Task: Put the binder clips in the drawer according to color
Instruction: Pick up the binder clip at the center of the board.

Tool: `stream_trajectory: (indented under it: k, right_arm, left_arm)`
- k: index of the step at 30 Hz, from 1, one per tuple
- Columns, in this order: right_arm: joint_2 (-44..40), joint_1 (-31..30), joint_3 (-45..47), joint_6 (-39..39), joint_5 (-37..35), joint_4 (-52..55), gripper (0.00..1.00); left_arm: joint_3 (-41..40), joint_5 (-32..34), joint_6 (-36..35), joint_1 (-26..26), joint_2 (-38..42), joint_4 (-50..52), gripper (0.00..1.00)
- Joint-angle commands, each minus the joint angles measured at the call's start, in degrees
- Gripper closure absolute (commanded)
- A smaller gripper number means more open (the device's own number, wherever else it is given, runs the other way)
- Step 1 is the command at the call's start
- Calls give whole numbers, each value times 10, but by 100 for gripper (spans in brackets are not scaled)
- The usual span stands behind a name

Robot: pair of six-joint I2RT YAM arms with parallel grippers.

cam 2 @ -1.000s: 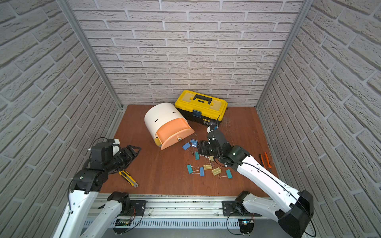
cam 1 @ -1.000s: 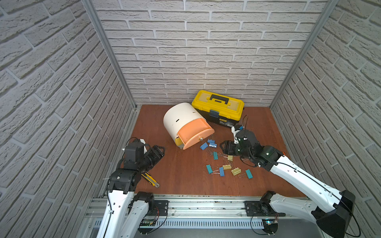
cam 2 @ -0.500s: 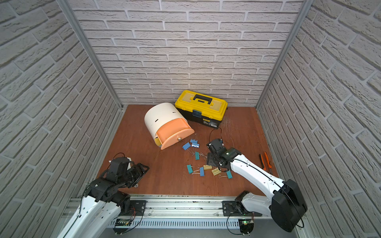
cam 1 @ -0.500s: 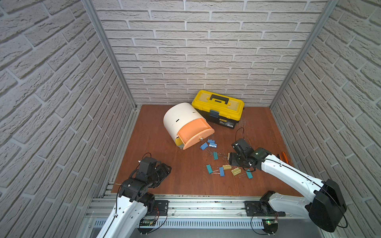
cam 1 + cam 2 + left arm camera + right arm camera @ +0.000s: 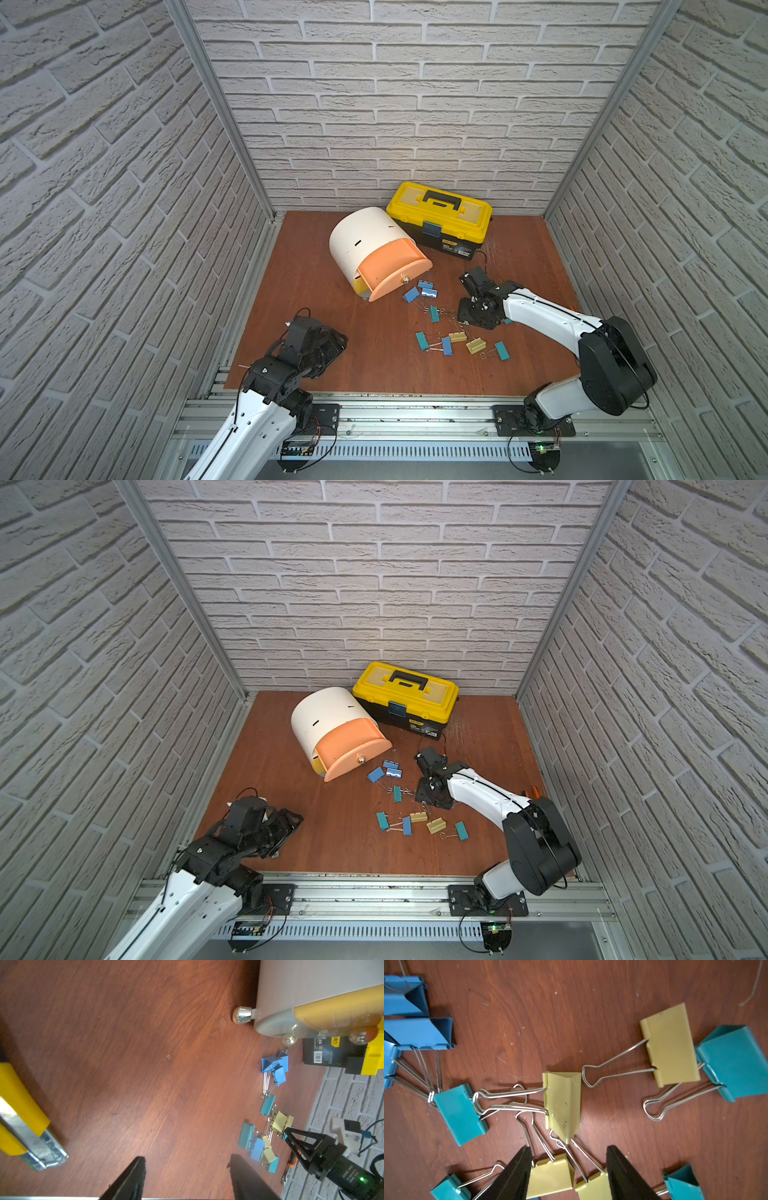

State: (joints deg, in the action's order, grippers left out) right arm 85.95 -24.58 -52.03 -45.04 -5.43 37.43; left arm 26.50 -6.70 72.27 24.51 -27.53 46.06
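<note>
Over the scattered binder clips (image 5: 562,1103) on the table (image 5: 299,291), the right fingers (image 5: 517,1178) stand apart, empty, straddling two pale yellow ones with tangled wire handles; closing could lift both or drag neighbours. Meanwhile the left fingers (image 5: 128,1180) hang open, empty. The peach drawer (image 5: 395,270) stands pulled out nearby.

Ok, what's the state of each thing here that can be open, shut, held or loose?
Peach drawer: pulled partway out.
Toolbox: lid shut.
Binder clips: loose on the table, none gripped.
Knife: lying on the table, not held.
Left gripper: open, empty.
Right gripper: open, low over the yellow clips.
</note>
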Motion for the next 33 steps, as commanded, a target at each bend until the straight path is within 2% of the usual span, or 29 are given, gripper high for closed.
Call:
stream_trajectory:
  k: [1,21,33]
  right_arm:
    - [11,8,-19,0,2,-7,41]
    - [82,11,-46,13,-1,-10,49]
    - [103,11,-47,8,-5,-24,58]
  left_arm:
    - [6,16,5,4,0,-21,31]
    - [8,27,10,4,9,-17,31]
    - [13,29,11,4,2,-19,30]
